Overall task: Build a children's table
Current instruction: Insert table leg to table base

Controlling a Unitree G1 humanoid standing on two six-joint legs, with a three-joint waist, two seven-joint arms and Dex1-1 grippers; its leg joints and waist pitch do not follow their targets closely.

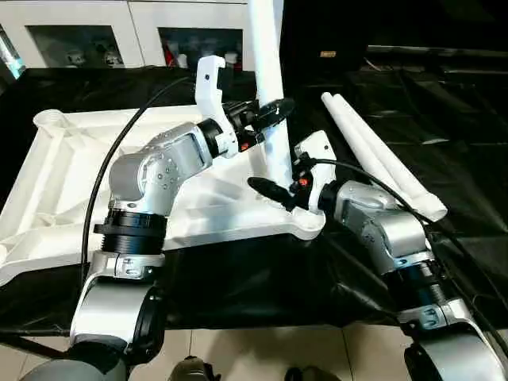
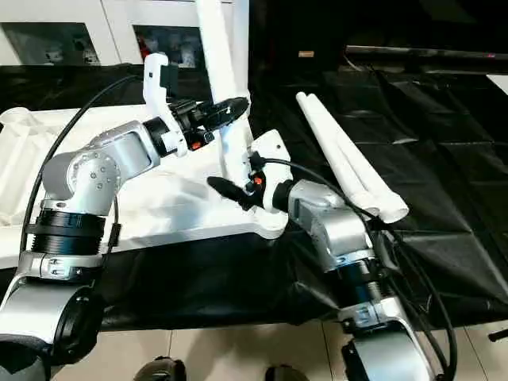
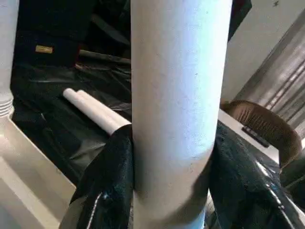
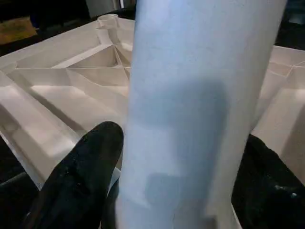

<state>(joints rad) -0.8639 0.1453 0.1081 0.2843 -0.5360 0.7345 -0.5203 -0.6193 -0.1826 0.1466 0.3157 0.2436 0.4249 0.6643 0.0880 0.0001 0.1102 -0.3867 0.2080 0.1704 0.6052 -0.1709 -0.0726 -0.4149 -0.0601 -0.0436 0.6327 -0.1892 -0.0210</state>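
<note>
We have the upturned table top [image 1: 63, 175] lying ribs-up on the black-covered work surface [image 1: 444, 119], with one leg [image 1: 268, 71] standing upright in the socket at its near right corner. Our left gripper [image 1: 274, 111] is clamped around that leg partway up; our right gripper [image 1: 274, 190] straddles it low down, jaws spread, not gripping. The smooth plastic looks light, stiff and slippery, so low holds suit it best. Two spare legs [image 1: 381, 155] lie side by side on the right, close together.

Upright leg [image 1: 268, 71] in tabletop [image 1: 55, 182] near-right corner socket, two legs [image 1: 381, 155] lying right
</note>
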